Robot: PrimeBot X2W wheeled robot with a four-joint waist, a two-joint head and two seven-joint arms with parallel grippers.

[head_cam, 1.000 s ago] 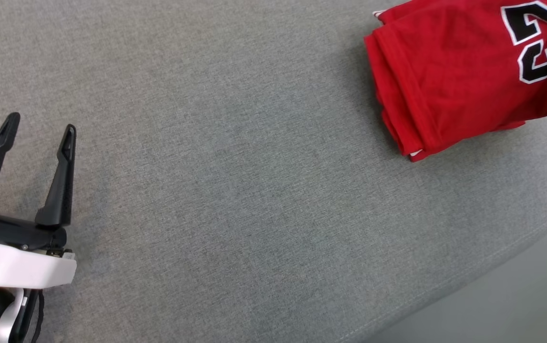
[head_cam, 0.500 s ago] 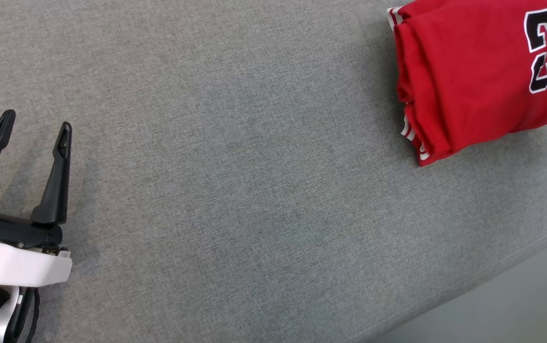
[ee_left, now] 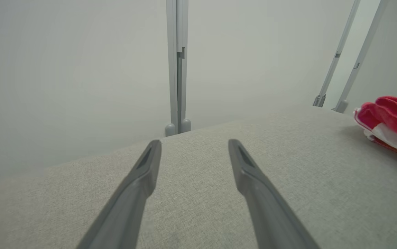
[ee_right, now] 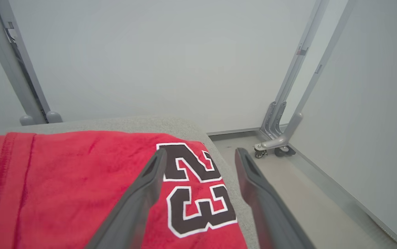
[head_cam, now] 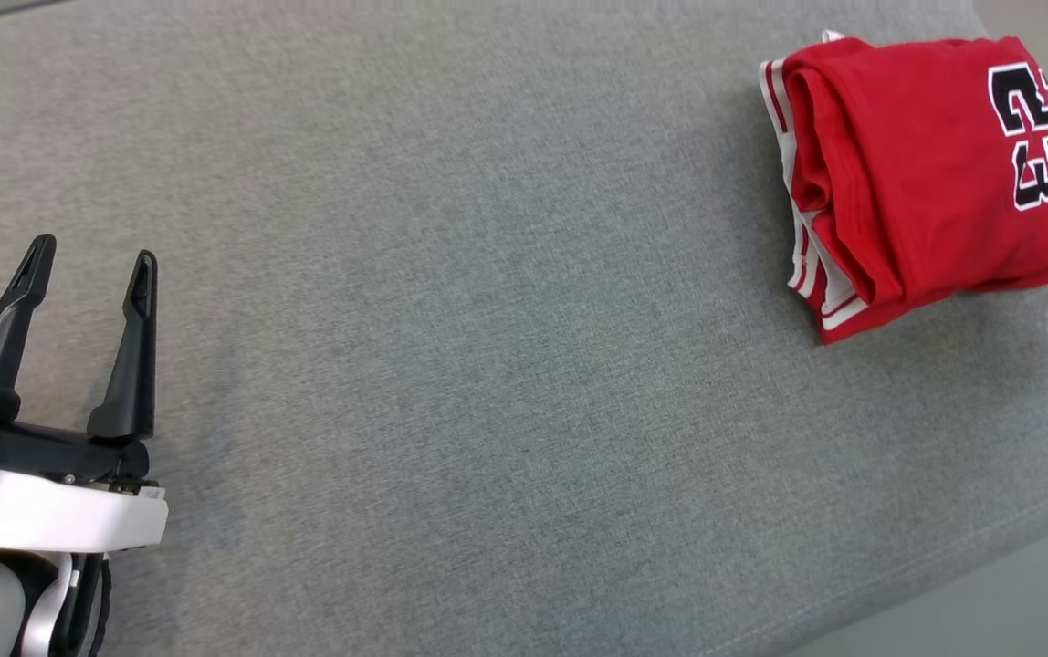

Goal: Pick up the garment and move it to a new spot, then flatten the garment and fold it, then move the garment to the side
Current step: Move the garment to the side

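Garment: red, folded, black number up, lying at the table's far right corner. Left gripper: over the table's near left, jaws wide, empty. Right gripper: above the table's right edge, jaws wide, empty; one finger over the number.

Garment soft cloth; pad matt weave

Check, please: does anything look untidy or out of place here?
The jersey is folded unevenly: white-striped lower layers stick out along its left side. It also lies at the right end of the grey surface, close to the edge.
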